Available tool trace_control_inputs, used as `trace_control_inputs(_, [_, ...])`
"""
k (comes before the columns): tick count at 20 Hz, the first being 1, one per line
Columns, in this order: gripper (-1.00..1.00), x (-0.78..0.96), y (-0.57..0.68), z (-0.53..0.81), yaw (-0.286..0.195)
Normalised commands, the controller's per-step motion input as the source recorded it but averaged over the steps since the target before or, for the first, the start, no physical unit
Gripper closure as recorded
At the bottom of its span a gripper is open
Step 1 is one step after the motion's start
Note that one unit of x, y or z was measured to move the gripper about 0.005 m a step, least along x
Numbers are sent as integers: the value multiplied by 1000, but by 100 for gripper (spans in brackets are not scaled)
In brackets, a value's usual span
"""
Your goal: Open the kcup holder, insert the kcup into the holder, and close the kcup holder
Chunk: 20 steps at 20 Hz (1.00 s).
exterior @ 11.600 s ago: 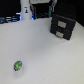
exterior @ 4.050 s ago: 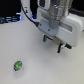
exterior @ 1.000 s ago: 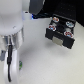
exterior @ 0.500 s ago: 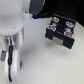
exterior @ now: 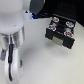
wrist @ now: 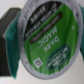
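The kcup (wrist: 50, 40) fills the wrist view, its green foil lid reading "Dark Magic". One dark finger (wrist: 7, 37) with a teal pad presses against its rim, and the other finger's teal pad shows at the right edge, beside the lid. In the exterior view, the kcup (exterior: 21, 63) is only a green speck at the table, under the white arm at the exterior view's left. My gripper (exterior: 19, 61) is down around it and looks shut on it. The black kcup holder (exterior: 61, 31) stands at the exterior view's right. Its drawer is pulled out, with round pods showing inside.
The white and grey arm (exterior: 12, 40) covers most of the exterior view's left. A blue light (exterior: 32, 16) glows on dark equipment up and to the left of the holder. Pale table surface (exterior: 50, 65) lies between the arm and the holder.
Earlier the arm worked at the holder and the drawer came open. It then swung to the exterior view's left, down over the kcup. The arm and the kcup have moved up slightly over the last second.
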Motion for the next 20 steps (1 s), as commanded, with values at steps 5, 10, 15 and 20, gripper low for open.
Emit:
trace_control_inputs(5, [100, 41, 360, 869, -23])
trace_control_inputs(10, [100, 33, 499, 834, 17])
trace_control_inputs(15, [100, 33, 598, 739, 26])
trace_control_inputs(20, [100, 35, 658, 607, 4])
